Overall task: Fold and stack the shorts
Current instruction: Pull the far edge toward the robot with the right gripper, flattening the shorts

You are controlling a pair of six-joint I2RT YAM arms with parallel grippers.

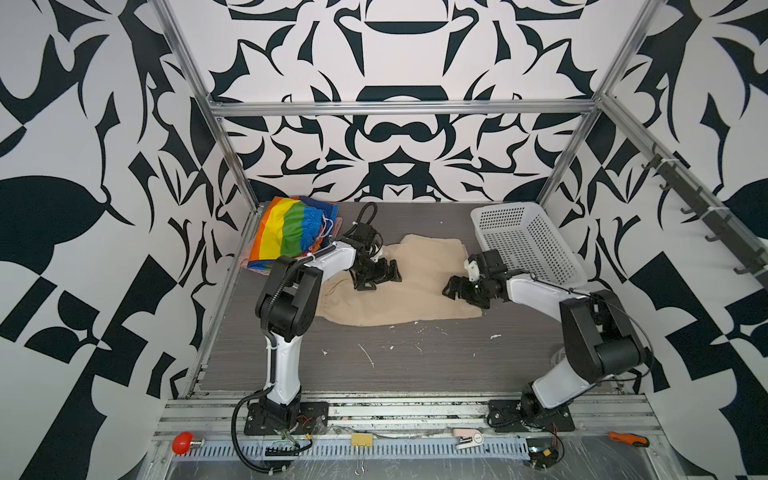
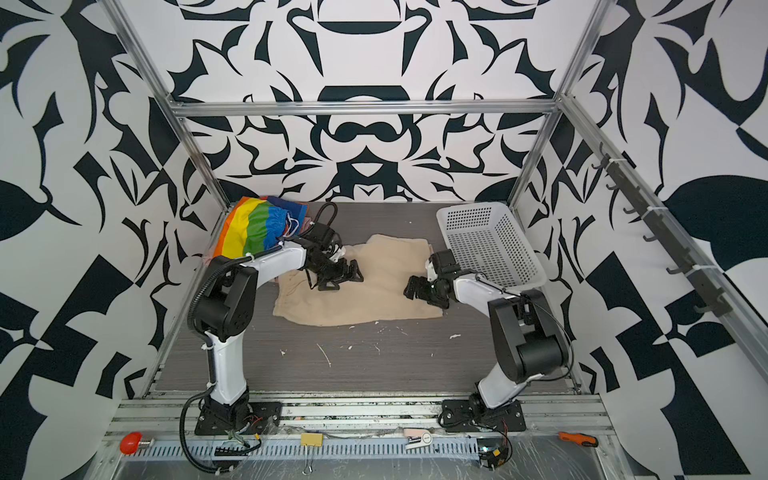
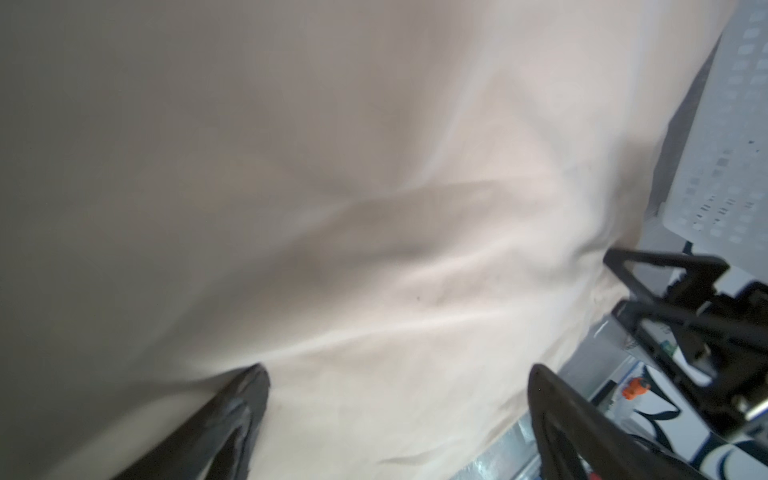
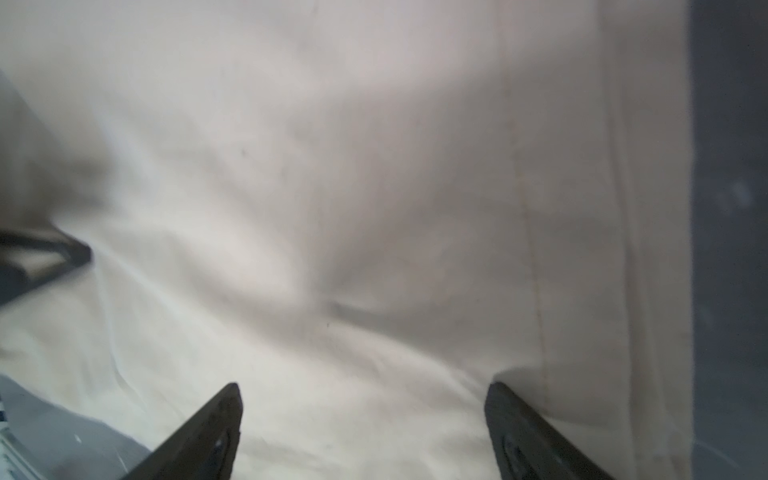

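Note:
The beige shorts [image 1: 415,291] [image 2: 376,291] lie spread flat in the middle of the table. My left gripper [image 1: 379,277] [image 2: 341,277] hovers open over their left part, near the gathered waist. In the left wrist view the left gripper [image 3: 399,374] has only beige cloth [image 3: 332,208] under its spread jaws. My right gripper [image 1: 459,291] [image 2: 420,293] stands open low over the right part; in its wrist view the right gripper [image 4: 365,390] holds nothing. The rainbow-striped shorts [image 1: 291,232] [image 2: 253,226] sit at the back left on a salmon-pink pair [image 1: 246,261].
A white perforated basket [image 1: 528,245] [image 2: 490,245] [image 3: 727,124] leans at the back right, close behind the right arm. White scraps [image 1: 366,354] litter the grey table in front of the shorts. Metal frame posts [image 1: 232,166] stand at the back corners.

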